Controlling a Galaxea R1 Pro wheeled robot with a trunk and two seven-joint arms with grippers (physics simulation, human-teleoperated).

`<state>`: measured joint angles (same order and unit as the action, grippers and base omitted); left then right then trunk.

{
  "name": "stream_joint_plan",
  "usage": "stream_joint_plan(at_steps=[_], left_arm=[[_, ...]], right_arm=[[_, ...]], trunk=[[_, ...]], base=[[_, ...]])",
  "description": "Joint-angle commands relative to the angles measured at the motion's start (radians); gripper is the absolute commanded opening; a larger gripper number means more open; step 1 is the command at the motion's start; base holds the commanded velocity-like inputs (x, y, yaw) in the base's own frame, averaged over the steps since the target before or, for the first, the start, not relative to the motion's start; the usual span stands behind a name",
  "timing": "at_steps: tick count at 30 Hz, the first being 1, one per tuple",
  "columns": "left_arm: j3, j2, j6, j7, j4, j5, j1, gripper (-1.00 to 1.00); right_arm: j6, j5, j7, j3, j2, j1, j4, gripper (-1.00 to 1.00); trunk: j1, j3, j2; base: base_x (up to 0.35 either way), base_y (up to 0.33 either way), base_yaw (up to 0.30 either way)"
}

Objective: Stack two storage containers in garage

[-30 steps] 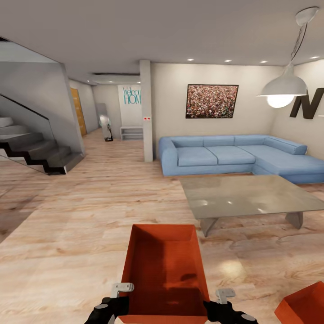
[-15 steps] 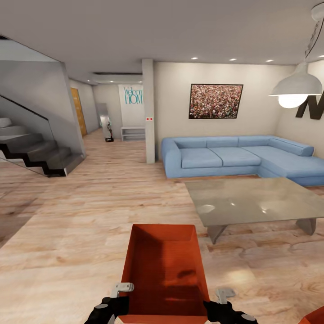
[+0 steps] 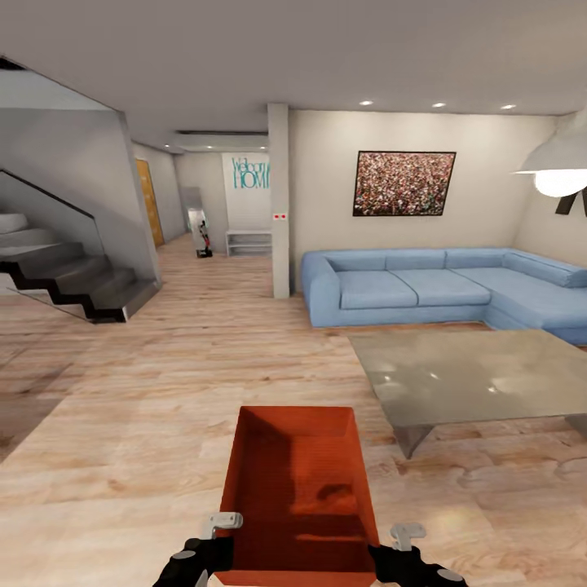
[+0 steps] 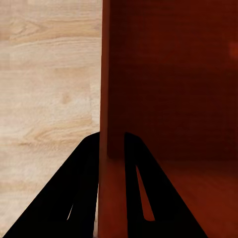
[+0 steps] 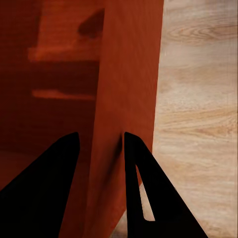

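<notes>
- Left gripper [image 4: 111, 148]: jaws narrow, pinching the bin [image 3: 297, 489] wall, one finger inside, one outside.
- Right gripper [image 5: 99, 148]: straddled the opposite wall. The outer finger touched it; a thin gap showed at the inner one, so I judged it gripping, not certain.
- In the head view both grippers sat at the bin's near corners, left [image 3: 214, 542] and right [image 3: 399, 548].
- Bin: orange-red, open top, nothing inside, held level in front of me above the plank floor [image 3: 122, 424]. I could not tell how far it cleared the floor.
- One bin in sight.
- Beyond and to the right: grey table [image 3: 481, 375], well apart from the bin. Behind it the blue sofa [image 3: 424, 285] against the far wall.
- Left: staircase [image 3: 65, 269]. Between it and a pillar [image 3: 280, 204], a corridor [image 3: 196, 269] ran back to an orange-brown door [image 3: 149, 204].
- Step in hand (judgement): carrying the first bin out of the living room; nothing set down in the garage yet, so the task was early.
- Next move (judgement): drive toward the corridor, keep both grips steady and the bin level, pass clear of the table corner and stair foot.
- Writing: far wall panel [image 3: 250, 173], teal letters, read "Welcom" over "HOM", cut off by the pillar. A dark letter [image 3: 573, 202] at the right edge was too cropped to read. Framed picture [image 3: 404, 183]: speckled pattern, no text.
- No labels on the bin.
</notes>
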<state>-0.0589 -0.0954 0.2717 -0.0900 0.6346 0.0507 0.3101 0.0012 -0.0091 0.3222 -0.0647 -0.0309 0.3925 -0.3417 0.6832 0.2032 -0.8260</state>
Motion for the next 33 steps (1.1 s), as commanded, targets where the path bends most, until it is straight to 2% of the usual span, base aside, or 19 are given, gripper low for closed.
stream_joint_plan(at_steps=[1, 7, 27, 28, 33], left_arm=[[0.007, 0.006, 0.006, -0.011, 0.004, -0.009, 0.001, -1.00], [0.007, 0.006, 0.006, -0.011, 0.004, -0.009, 0.001, -1.00], [0.007, 0.006, 0.006, -0.011, 0.004, -0.009, 0.001, -1.00], [-0.001, -0.003, 0.001, -0.010, 0.002, 0.006, 0.001, -1.00], [0.006, -0.004, 0.001, -0.010, 0.002, 0.006, 0.001, -1.00]], right_arm=[[0.000, 0.003, 0.008, -0.003, -0.003, 0.000, 0.001, -1.00], [0.000, 0.002, 0.008, -0.003, -0.003, 0.000, 0.001, -1.00], [0.000, 0.003, 0.006, -0.003, -0.003, 0.000, 0.001, -1.00], [-0.001, 0.000, 0.000, -0.004, 0.007, 0.002, 0.002, -1.00], [-0.001, 0.000, -0.002, -0.004, 0.011, 0.002, 0.002, -1.00]], trunk=[[0.001, 0.001, -0.001], [0.001, 0.001, -0.001], [0.001, 0.001, -0.001], [0.001, 0.001, -0.001], [0.001, 0.001, -0.001]], base=[[0.258, 0.182, 0.214], [0.258, 0.181, 0.115], [0.259, 0.176, 0.002], [0.000, 0.000, 0.000], [0.000, 0.000, 0.000]])
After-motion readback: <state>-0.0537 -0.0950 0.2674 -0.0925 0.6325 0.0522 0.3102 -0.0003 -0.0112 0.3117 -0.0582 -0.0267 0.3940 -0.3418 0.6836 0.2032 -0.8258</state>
